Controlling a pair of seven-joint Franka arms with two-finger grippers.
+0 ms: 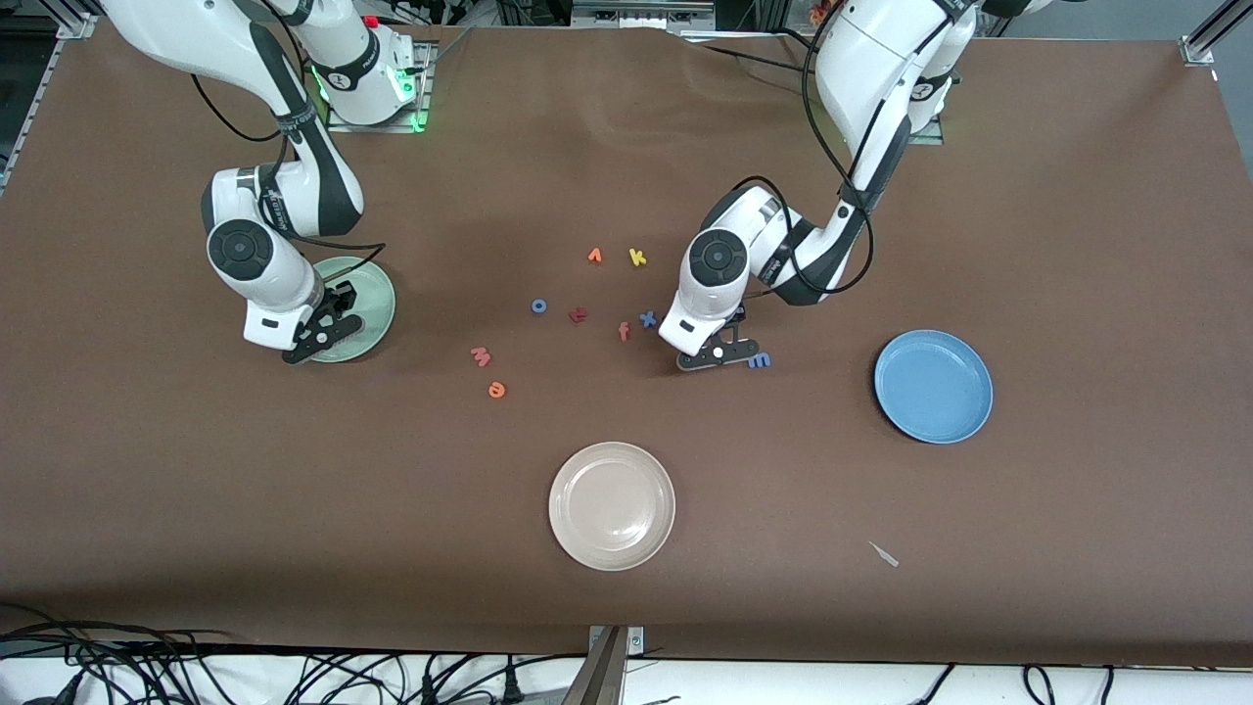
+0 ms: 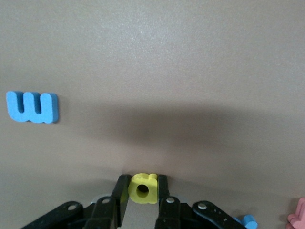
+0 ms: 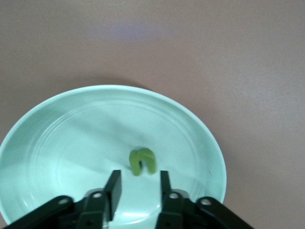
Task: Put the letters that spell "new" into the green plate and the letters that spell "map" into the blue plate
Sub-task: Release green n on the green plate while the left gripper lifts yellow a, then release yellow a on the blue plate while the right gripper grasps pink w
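My left gripper (image 2: 143, 181) is down at the table and shut on the yellow "a" (image 2: 142, 189), which sits between its two fingers. The blue "m" (image 2: 32, 107) lies on the table close beside that gripper (image 1: 719, 354), toward the blue plate (image 1: 933, 386). My right gripper (image 3: 139, 183) hangs open just over the green plate (image 3: 205, 138). The olive "n" (image 3: 143, 161) lies free in that plate, clear of the fingers. On the mat between the arms lie the salmon "w" (image 1: 481, 356) and the orange "e" (image 1: 496, 390).
Other letters lie mid-table: an orange pointed one (image 1: 594, 256), yellow "k" (image 1: 637, 257), blue "o" (image 1: 538, 305), a red one (image 1: 579, 314), salmon "f" (image 1: 624, 332), blue "x" (image 1: 647, 318). A cream plate (image 1: 612, 505) sits nearer the camera.
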